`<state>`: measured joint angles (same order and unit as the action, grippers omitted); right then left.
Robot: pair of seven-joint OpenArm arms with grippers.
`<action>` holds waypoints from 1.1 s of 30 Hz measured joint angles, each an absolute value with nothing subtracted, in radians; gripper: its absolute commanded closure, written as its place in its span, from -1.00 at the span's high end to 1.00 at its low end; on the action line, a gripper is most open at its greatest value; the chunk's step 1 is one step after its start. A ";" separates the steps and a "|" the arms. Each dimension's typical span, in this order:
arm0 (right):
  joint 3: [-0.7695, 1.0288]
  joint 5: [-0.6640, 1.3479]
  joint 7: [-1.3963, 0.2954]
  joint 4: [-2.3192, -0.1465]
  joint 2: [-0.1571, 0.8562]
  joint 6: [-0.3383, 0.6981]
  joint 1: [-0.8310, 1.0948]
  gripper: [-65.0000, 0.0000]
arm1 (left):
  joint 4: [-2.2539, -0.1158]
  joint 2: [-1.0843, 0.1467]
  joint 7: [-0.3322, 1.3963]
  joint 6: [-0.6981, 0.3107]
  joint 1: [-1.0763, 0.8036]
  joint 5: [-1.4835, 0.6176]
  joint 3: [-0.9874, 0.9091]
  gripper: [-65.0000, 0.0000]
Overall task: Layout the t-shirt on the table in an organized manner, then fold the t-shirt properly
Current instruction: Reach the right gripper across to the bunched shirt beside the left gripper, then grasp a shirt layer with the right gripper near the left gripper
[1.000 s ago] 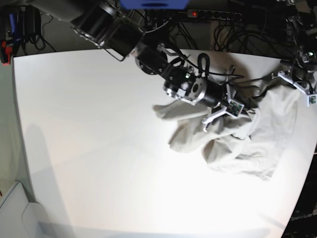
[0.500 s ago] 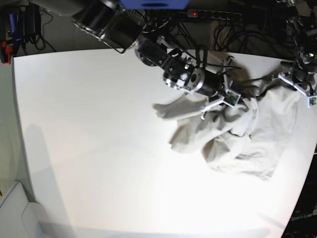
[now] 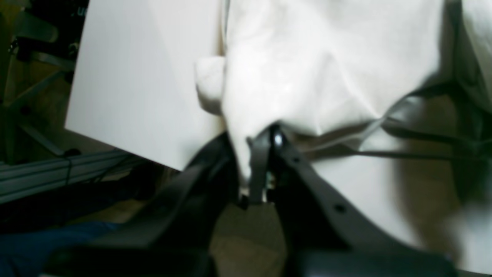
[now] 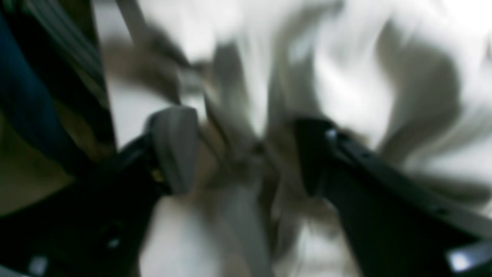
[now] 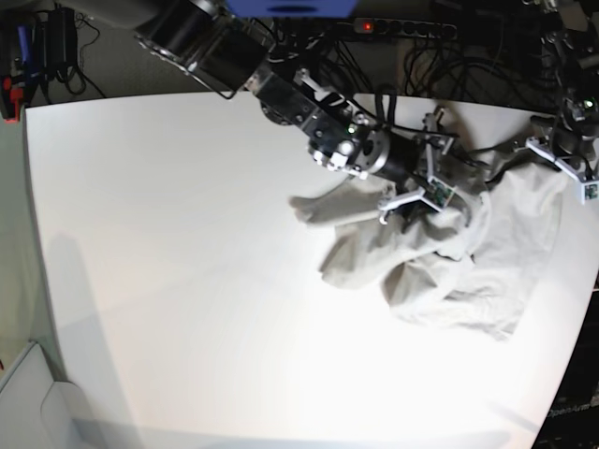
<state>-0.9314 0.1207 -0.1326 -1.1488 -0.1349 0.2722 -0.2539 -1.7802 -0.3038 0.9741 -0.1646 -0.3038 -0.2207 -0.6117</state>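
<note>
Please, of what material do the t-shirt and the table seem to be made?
The t-shirt looks like soft, thin woven or knitted cloth, probably cotton, matt: it lies in loose folds and wrinkles. The table looks like a hard, smooth white board, perhaps laminate or painted wood: it shows glossy glare and a clean, flat edge.

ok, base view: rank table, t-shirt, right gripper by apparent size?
1. table, fills most of the frame
2. t-shirt, crumpled heap
3. right gripper, smallest, though raised nearer the camera
</note>
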 measured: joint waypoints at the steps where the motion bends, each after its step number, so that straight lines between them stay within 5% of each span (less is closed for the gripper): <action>1: -0.917 0.126 -0.143 -1.185 -0.138 0.271 -0.252 0.50 | -1.780 -0.304 0.974 -0.165 -0.303 -0.220 -0.611 -0.99; 12: -0.728 0.135 -0.243 -1.461 -0.033 0.272 -0.221 0.58 | -1.775 -0.307 0.976 -0.165 -0.295 -0.218 -0.609 -0.99; 33: -0.660 0.136 -0.225 -1.059 -0.022 0.273 -0.302 0.58 | -1.773 -0.299 0.975 -0.165 -0.284 -0.220 -0.608 -0.99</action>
<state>-0.6601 0.1356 -0.2249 -1.0592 -0.0219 0.2726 -0.3016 -1.7733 -0.2989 0.9752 -0.1650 -0.2836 -0.2203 -0.6079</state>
